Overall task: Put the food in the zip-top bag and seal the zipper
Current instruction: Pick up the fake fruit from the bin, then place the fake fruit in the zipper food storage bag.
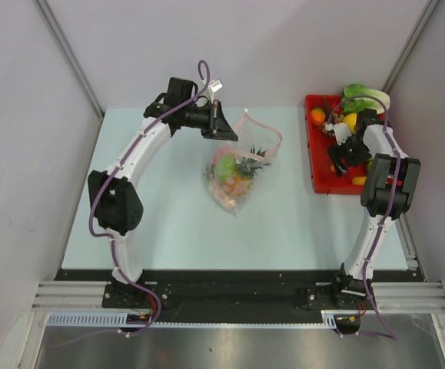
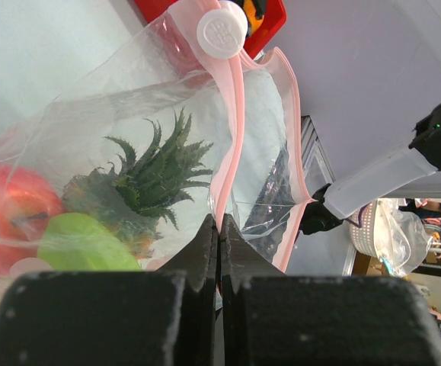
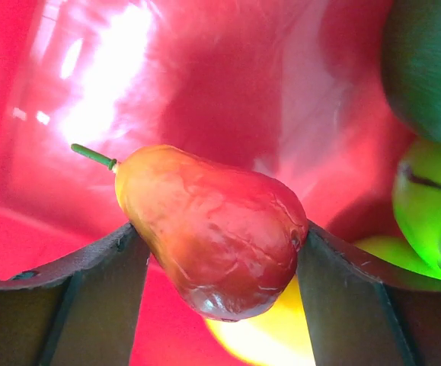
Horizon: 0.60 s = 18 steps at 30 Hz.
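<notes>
two grips: left gripper [image 2: 218,227] pinched shut on zipper [image 2: 232,137] of zip-top bag [image 2: 98,130]; right gripper [image 3: 220,232] closed against red pear [image 3: 212,252] on both sides.

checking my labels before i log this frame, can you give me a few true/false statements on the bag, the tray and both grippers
The left gripper is shut on the zip-top bag at its pink mouth edge: true.
The bag is empty: false, a spiky-leaved pineapple, among others, sits inside.
The right gripper has a red-orange pear between its fingers: true.
That pear is inside the bag: false, it is in the red tray.
</notes>
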Tool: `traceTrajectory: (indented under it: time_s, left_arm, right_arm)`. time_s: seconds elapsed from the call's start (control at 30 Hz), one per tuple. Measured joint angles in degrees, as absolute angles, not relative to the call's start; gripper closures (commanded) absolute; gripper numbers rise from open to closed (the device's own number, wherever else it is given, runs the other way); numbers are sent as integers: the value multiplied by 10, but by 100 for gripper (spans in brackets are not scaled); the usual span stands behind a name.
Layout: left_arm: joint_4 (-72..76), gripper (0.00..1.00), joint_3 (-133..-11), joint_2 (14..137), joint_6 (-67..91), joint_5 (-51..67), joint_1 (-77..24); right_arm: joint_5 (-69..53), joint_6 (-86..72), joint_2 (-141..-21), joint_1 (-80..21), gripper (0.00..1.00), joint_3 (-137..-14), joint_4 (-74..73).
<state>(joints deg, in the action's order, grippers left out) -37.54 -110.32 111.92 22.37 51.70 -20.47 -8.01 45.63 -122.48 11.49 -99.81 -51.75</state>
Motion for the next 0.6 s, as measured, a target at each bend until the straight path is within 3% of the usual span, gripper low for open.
traceTrajectory:
  time_s: [0.13,0.47,0.6]
  left_arm:
    - [-377,100,-1103,1119,223,517,-205]
    - [-379,100,-1103,1119,218,517,-205]
    - [-382,100,-1102,1115,214,517,-205]
  right_arm:
    - [-102,442,-1183,117,44,-999,-522]
    - [-192,372,-1119,116,42,-1072,-566]
    - [-262,301,-1074,68,42,-1129,-561]
